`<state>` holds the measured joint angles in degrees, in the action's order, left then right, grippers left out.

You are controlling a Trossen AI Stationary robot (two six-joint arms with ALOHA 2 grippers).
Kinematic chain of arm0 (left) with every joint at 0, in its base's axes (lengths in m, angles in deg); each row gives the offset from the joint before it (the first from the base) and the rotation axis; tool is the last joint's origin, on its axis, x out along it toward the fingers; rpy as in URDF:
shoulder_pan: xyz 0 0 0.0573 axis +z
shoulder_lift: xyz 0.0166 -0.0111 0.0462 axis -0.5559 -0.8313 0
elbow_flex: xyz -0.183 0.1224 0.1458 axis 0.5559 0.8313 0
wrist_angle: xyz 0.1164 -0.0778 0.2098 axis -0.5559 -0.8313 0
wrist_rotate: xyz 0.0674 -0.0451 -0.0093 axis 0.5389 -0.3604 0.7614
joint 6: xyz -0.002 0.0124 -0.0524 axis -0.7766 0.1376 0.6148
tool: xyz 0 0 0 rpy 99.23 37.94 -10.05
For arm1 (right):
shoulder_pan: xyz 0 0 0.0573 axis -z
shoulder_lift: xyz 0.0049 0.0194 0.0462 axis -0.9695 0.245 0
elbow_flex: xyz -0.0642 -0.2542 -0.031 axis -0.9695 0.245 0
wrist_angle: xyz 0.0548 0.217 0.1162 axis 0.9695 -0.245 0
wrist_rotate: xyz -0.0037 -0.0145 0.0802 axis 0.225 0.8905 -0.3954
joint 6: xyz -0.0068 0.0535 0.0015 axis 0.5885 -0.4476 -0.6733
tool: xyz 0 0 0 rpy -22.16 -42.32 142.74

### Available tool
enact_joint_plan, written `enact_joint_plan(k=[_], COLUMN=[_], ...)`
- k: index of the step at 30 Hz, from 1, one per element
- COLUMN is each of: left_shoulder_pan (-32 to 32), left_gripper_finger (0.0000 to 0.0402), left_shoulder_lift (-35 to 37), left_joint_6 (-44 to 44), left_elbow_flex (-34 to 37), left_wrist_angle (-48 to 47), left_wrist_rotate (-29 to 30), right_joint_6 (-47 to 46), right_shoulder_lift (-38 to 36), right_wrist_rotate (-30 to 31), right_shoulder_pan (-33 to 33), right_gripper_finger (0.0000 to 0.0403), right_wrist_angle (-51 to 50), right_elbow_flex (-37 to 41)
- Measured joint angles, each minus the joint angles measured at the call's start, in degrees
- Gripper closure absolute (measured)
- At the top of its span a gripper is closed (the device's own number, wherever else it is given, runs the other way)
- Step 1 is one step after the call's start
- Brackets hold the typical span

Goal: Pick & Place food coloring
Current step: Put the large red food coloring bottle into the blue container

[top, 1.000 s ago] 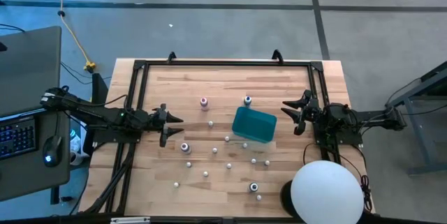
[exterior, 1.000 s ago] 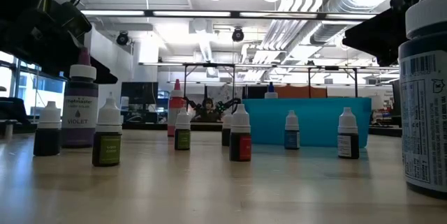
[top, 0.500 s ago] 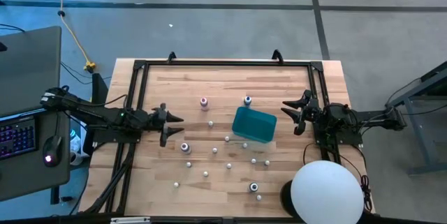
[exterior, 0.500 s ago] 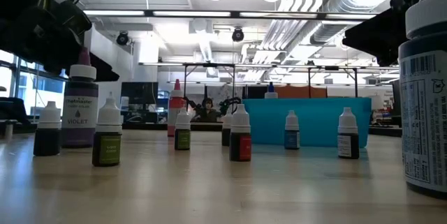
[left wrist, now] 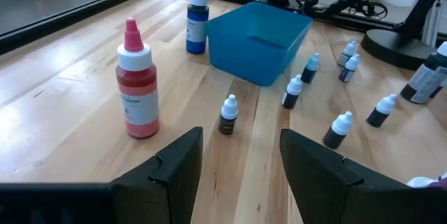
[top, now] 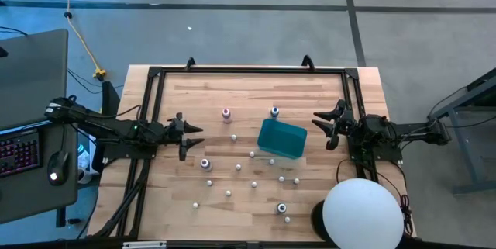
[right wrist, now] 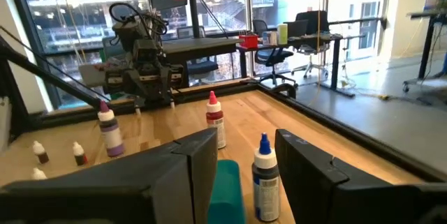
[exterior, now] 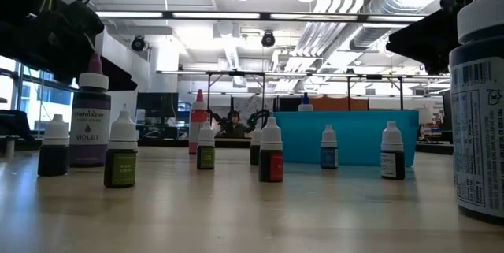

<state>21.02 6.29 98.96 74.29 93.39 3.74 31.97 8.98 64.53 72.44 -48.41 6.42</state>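
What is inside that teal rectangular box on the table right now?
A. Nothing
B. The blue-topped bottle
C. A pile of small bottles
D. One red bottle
A: the teal rectangular plastic box shows a bare interior, while the tiny food coloring bottles all stand on the wooden table around it.

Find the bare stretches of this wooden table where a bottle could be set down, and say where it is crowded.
The widest bare patch is the far strip of the wooden table, between the black frame rail and the pink-capped bottle and blue-capped bottle. The near left corner is also bare. Crowded: the small white-capped bottles scattered beside and nearer than the teal rectangular box.
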Motion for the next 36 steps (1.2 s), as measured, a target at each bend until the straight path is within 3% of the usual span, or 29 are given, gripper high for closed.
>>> enact_joint_plan(k=[8, 11, 17, 21, 25, 36], left_shoulder_pan=[0.0, 0.02, 0.02, 0.87, 6.27, 25.48], left_gripper_finger=[0.0212, 0.0212, 0.0213, 0.0219, 0.0234, 0.0248], left_shoulder_lift=[0.0, -0.02, -0.04, -0.04, -1.9, -18.94], left_joint_6=[-5.5, -6.31, -10.43, -10.39, -8.16, -8.55], left_elbow_flex=[0.0, -0.68, -3.27, -4.89, -5.56, -5.73], left_wrist_angle=[3.66, 4.28, 4.41, 4.43, 4.72, 16.3], left_wrist_rotate=[2.57, 5.57, 12.89, 14.44, 9.21, -11.78], right_joint_6=[2.03, -1.55, 1.91, -1.72, -8.06, -7.97], right_shoulder_lift=[0.0, -0.01, -0.02, -0.02, 0.0, 0.0], right_wrist_rotate=[0.04, -1.28, -0.63, -0.78, 0.06, 5.88], right_shoulder_pan=[-0.02, -0.01, 0.0, -0.01, 0.0, 0.0], right_gripper_finger=[0.0265, 0.0265, 0.0265, 0.0265, 0.0265, 0.0265], right_wrist_angle=[0.0, 0.04, 5.07, 8.42, 10.53, 11.08], right_elbow_flex=[0.0, 0.01, 0.02, 0.02, 0.0, 0.02])
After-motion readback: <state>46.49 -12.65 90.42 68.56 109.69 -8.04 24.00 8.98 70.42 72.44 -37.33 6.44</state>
